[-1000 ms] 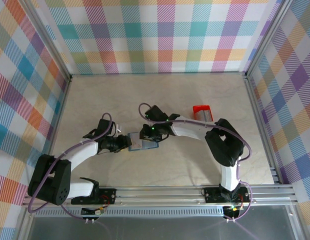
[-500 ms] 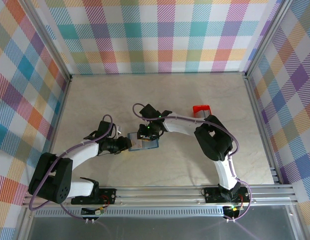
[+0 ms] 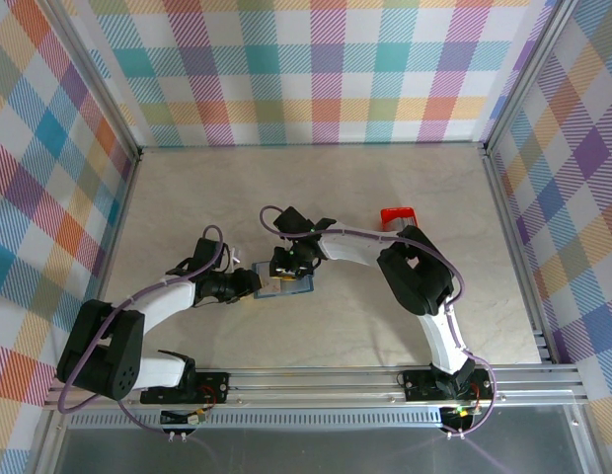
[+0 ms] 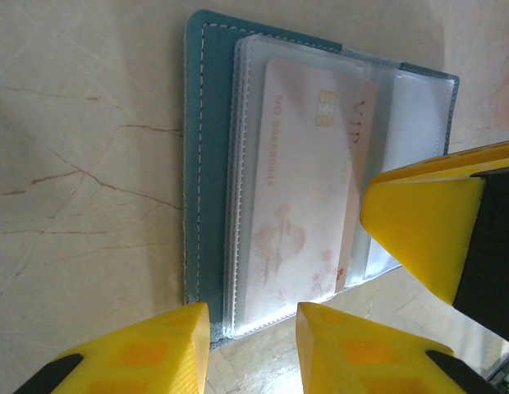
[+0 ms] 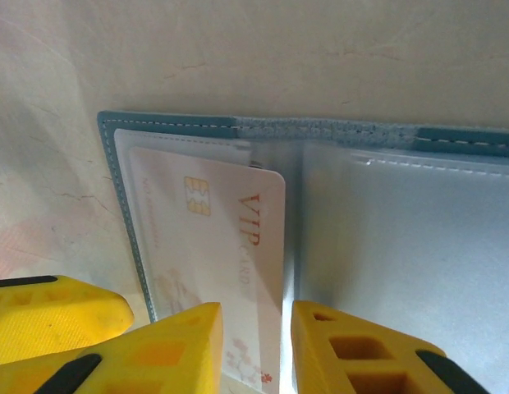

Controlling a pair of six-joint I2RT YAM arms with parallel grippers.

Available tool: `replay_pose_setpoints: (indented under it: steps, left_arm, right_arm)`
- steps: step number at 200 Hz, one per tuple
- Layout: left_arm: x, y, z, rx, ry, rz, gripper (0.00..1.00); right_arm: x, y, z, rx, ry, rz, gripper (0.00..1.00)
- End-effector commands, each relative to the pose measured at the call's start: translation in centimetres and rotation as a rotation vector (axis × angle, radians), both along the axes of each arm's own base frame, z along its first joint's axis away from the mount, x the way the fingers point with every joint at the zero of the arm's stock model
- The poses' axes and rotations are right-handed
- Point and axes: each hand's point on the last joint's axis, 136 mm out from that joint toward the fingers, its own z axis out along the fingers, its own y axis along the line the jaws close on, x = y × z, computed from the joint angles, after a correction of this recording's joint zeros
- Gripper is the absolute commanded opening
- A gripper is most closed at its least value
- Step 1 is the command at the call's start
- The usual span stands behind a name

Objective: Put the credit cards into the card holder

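Observation:
The blue-teal card holder (image 3: 298, 287) lies open and flat on the table, its clear pockets facing up (image 4: 207, 164) (image 5: 402, 246). One pale credit card (image 4: 304, 189) marked VIP with a gold chip sits partly inside the left pocket (image 5: 213, 238). My right gripper (image 5: 256, 328) is open, and the card's right edge lies in the gap between its yellow fingers. My left gripper (image 4: 253, 328) is open at the holder's near corner, one fingertip over the teal border. In the top view the left gripper (image 3: 249, 284) and the right gripper (image 3: 284, 265) meet over the holder.
A small red tray (image 3: 398, 214) stands behind the right arm's elbow. Checked walls and metal rails close the table (image 3: 188, 197) on three sides. The right gripper's finger (image 4: 435, 230) crowds the left wrist view, and the left one's finger (image 5: 49, 316) the right wrist view.
The right arm's elbow has swung left and folded tighter while its gripper stayed over the holder. Its jaws have opened a little. The left arm has not moved.

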Motion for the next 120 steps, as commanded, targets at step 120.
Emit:
replay_pose_setpoints:
  steps: [120]
  left_arm:
    - [-0.09, 0.05, -0.73, -0.014, 0.012, -0.008, 0.33]
  right_arm:
    - [-0.48, 1.14, -0.06, 0.037, 0.031, 0.024, 0.28]
